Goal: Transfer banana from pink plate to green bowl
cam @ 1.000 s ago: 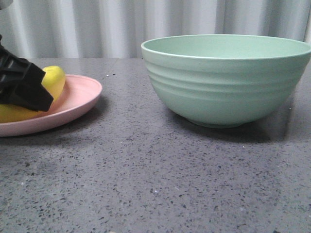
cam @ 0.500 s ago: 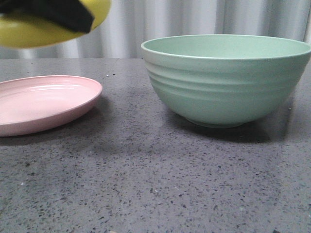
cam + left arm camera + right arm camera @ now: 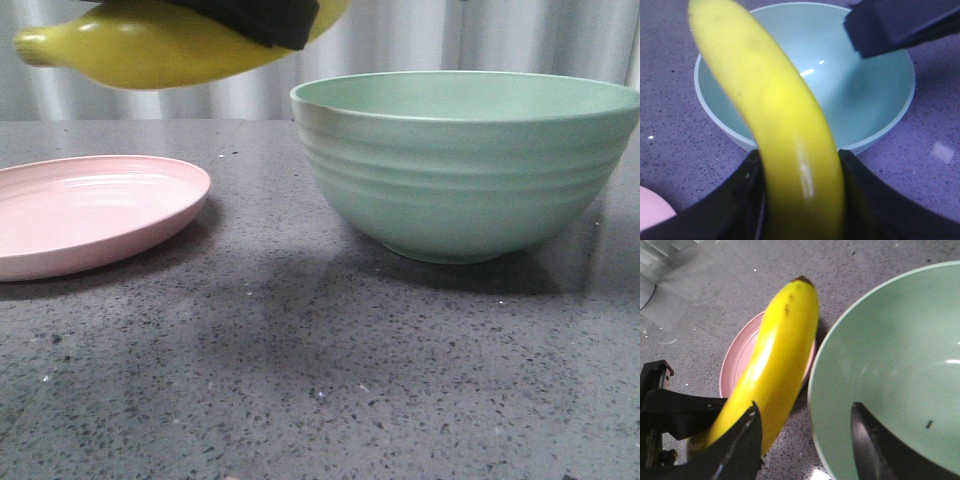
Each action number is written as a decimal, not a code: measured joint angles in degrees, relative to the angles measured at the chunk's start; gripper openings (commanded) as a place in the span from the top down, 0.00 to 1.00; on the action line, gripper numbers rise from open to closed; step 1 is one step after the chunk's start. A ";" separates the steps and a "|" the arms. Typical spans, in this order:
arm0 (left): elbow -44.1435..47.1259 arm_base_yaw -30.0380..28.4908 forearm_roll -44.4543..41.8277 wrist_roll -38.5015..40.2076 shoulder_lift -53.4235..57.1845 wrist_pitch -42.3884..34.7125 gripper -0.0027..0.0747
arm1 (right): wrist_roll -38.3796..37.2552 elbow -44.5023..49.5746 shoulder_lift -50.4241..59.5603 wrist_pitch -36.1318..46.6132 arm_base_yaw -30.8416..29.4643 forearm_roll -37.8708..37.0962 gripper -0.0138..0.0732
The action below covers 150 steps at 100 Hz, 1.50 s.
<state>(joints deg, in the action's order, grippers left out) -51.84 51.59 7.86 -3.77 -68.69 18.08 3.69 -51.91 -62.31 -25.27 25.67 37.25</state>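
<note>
The yellow banana (image 3: 150, 45) hangs in the air, higher than the rim of the green bowl (image 3: 470, 165) and just left of it. My left gripper (image 3: 255, 18) is shut on the banana's middle; in the left wrist view the banana (image 3: 780, 110) sits tight between the black fingers (image 3: 740, 200), with the bowl (image 3: 865, 100) beyond it. The pink plate (image 3: 90, 210) lies empty at the left. My right gripper (image 3: 805, 440) is open and empty, above the bowl's near rim (image 3: 880, 380), beside the banana (image 3: 775, 360) and the plate (image 3: 735, 370).
The speckled grey tabletop (image 3: 300, 380) stretches in front of the plate and bowl. A pale pleated curtain (image 3: 400, 40) closes the back. A black part of the right arm (image 3: 900, 25) hangs over the bowl in the left wrist view.
The left gripper has lifted the banana off the pink plate and carried it up and to the right, toward the green bowl. The plate now lies empty.
</note>
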 measured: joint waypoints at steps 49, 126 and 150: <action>0.00 0.24 -0.44 0.11 -0.10 1.22 0.99 | 0.00 -5.52 -9.86 5.70 5.16 2.63 0.46; 0.00 0.14 -0.81 0.43 -0.22 2.29 0.99 | 0.00 -6.33 -12.72 6.03 5.16 3.75 0.46; 0.00 0.38 -0.81 0.32 -0.22 1.43 0.99 | 0.00 -6.33 -12.85 6.61 5.16 3.75 0.36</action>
<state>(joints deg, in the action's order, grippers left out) -51.84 51.96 7.05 -3.45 -68.91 19.51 3.69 -58.24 -75.16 -18.65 30.83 41.00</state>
